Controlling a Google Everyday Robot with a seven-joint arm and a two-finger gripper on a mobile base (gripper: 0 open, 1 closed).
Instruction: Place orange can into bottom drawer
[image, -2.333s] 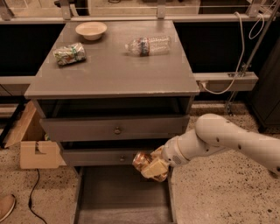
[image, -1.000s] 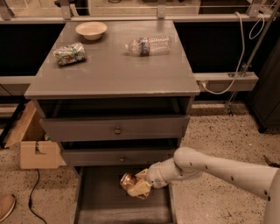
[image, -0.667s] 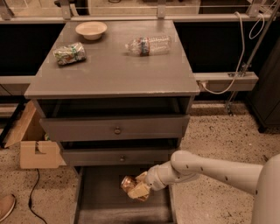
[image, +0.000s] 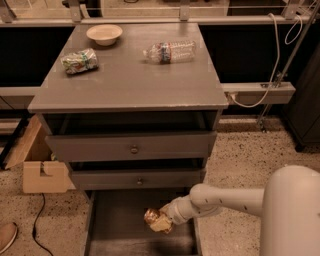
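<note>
Can (image: 151, 216) is hanging low inside the open bottom drawer (image: 120, 220), over the right half of its dark floor; whether it is touching that floor cannot be told. The gripper (image: 159, 222) is clenching it from the right, with its pale fingers (image: 161, 226) pressing against the can's side, and the can is tilting a little. The white arm (image: 225, 200) is reaching in from the lower right, crossing over the drawer's right wall.

Above, two closed drawers with round knobs, the lower (image: 139, 180) and the upper (image: 132, 148), are sitting one over the other under the grey tabletop (image: 130, 85).

On that top, a pale bowl (image: 104, 34) is standing near the far edge, toward the far left corner. A green-and-white packet (image: 79, 61) is lying just in front of it, close to the left edge. A clear bottle (image: 169, 51) is lying on its side toward the far right corner, well apart from the packet.

Beside the cabinet's left side, a cardboard box (image: 45, 176) is resting on the speckled floor.
</note>
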